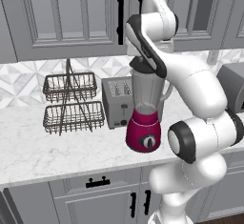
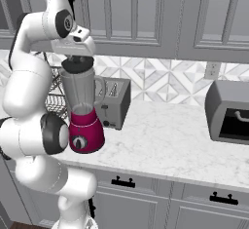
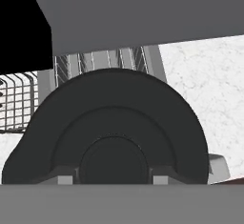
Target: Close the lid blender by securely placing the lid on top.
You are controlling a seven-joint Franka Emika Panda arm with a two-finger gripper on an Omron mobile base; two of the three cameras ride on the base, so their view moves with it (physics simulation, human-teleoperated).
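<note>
One black lid point(image 2: 77, 65) sits at the mouth of the blender point(image 2: 82, 111), whose clear jar looks empty. The pincer point(image 2: 76, 57) hangs directly over it, its tips at the knob in the lid's middle point(image 3: 113, 123); whether it is clenched I cannot tell. The blender stands on the marble table point(image 1: 57, 147), just beside a silver toaster point(image 1: 116, 101), with a two-tier wire basket point(image 1: 71, 101) further off, both tiers empty.

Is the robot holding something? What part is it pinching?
It looks like the gripper holds the black lid by the round knob in its middle, with a finger at each side, right over the blender jar's mouth.
</note>
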